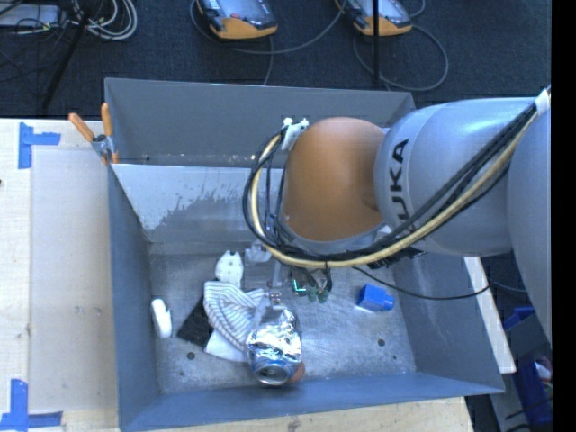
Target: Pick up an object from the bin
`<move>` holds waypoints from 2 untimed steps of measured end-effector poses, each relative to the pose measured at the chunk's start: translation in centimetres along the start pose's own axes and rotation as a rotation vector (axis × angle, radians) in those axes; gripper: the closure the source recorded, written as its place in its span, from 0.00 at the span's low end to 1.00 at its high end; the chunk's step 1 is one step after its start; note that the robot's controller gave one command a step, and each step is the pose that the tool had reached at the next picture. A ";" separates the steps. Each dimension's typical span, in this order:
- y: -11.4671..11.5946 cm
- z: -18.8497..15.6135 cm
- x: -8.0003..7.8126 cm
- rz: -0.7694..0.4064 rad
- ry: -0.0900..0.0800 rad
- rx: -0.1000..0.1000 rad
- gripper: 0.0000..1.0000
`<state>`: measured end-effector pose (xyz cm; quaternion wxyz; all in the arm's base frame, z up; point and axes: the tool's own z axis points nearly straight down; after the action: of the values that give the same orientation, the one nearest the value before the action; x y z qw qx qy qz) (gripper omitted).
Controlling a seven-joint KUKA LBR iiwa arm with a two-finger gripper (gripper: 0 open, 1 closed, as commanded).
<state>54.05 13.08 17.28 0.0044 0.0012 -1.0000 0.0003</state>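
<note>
My gripper (275,299) reaches down from under the orange cover into the middle of the bin. It hangs just above a crushed silver can (274,349) near the front wall, at the right edge of a striped grey-white cloth (229,313). A small white lumpy thing (229,265) lies just left of the gripper. Whether the gripper touches the can or the cloth is hidden by its own body.
A blue block (374,298) lies on the bin floor to the right of the gripper. A white cylinder (161,318) and a flat black piece (193,324) lie left of the cloth. The arm and its cables cover the bin's back right part.
</note>
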 end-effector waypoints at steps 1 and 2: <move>0.0 -0.4 -0.2 0.003 -0.007 -0.001 0.00; -0.4 8.8 -2.8 -0.071 -0.006 -0.001 1.00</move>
<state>56.80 12.70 8.48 0.0014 0.0367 -0.9993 -0.0006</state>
